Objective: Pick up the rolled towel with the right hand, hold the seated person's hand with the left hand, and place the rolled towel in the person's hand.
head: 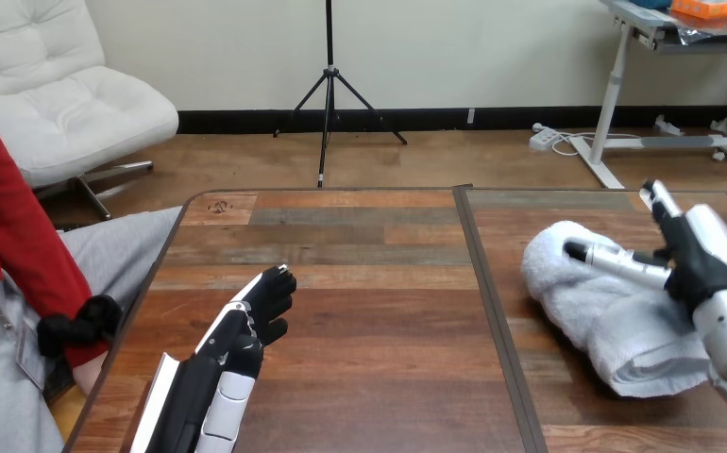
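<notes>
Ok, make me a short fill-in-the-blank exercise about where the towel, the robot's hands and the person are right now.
1. The rolled towel lies on the ____ half of the wooden table.
2. The robot's ____ hand is at the towel.
3. The left hand holds ____.
4. The person sits at the view's ____ side.
Missing words: right; right; nothing; left.

Wooden table, two panels.
A dark seam divides the plank surface; a white rolled towel lies on the right panel, near the seam.
</notes>
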You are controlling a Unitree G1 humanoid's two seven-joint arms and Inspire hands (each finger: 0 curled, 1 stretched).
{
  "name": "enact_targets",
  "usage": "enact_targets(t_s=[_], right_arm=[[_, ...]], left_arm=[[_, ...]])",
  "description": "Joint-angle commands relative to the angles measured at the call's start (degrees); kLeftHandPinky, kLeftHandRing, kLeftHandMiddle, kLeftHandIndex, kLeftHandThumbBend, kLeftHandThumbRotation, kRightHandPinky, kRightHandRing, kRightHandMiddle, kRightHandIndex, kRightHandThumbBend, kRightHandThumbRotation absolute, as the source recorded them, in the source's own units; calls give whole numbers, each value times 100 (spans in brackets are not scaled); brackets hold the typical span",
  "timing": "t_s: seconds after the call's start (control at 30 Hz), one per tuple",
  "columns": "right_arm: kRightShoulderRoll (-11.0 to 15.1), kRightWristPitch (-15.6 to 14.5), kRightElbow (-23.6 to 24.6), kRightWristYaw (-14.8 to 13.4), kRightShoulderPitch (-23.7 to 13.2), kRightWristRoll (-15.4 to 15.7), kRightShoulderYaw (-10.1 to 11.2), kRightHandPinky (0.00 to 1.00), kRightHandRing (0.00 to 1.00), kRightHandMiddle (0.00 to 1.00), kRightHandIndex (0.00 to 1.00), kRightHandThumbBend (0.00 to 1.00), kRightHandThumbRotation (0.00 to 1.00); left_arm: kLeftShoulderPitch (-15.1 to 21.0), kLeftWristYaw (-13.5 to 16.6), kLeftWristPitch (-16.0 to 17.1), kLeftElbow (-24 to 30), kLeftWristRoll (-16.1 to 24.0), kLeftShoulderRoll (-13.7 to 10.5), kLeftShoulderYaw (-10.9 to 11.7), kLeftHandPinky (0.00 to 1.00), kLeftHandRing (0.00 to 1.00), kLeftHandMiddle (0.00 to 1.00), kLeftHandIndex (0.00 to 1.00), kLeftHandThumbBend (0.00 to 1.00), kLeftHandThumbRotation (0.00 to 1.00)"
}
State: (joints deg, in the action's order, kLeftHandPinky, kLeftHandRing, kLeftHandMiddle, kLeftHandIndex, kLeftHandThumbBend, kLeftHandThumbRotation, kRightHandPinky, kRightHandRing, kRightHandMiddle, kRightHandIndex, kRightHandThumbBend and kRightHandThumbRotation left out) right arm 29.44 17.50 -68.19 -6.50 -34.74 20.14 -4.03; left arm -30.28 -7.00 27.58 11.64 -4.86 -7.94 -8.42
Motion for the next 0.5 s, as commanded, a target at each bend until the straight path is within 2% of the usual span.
enact_targets(t_s=[0.0,0.47], right_arm=[[-87,-48,-90,-14,-233,19,-94,83,100,100,100,100,54],[-198,-507,-344,51,-205,203,-416,84,100,100,100,100,58]], left_arm=[[304,31,95,199,12,179,32,88,90,89,87,77,100],[271,42,71,258,-12,185,41,87,89,89,87,77,100]])
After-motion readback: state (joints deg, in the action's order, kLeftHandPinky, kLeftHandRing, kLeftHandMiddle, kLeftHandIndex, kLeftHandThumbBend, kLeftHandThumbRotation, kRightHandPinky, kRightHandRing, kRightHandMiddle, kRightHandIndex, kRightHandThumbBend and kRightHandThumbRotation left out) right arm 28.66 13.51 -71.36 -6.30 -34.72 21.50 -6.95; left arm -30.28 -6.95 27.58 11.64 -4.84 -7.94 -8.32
